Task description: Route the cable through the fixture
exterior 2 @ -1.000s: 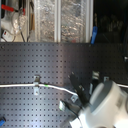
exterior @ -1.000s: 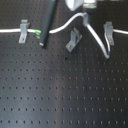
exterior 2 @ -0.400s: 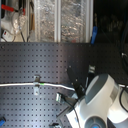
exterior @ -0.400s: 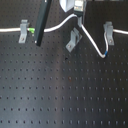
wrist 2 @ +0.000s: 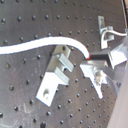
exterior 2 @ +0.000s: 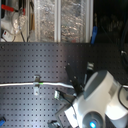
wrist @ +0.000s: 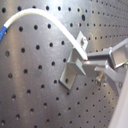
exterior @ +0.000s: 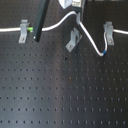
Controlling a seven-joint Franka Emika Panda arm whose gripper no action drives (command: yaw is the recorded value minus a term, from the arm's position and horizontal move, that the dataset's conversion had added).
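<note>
The white cable (exterior: 57, 22) runs from the first exterior view's left edge through the left fixture (exterior: 23, 31). It passes behind a dark slanted bar (exterior: 40, 20) and rises to my gripper (exterior: 78, 14). From there it drops to a blue band (exterior: 105, 51). A green band (exterior: 31, 30) sits just past the left fixture. The gripper is shut on the cable just above the middle fixture (exterior: 73, 40). In the first wrist view the gripper (wrist: 89, 60) pinches the cable (wrist: 50, 22) beside that fixture (wrist: 72, 74). The second wrist view shows the same grip (wrist 2: 90, 59).
A right fixture (exterior: 108, 33) holds the same white cable (exterior: 121, 31) leading to the first exterior view's right edge. The black perforated board (exterior: 60, 95) fills the scene. In the second exterior view the white arm (exterior 2: 102, 100) covers the lower right, with shelves (exterior 2: 55, 20) behind.
The arm has shifted slightly while still holding the cable. The cable's bend with the blue band has swung a little toward the middle fixture.
</note>
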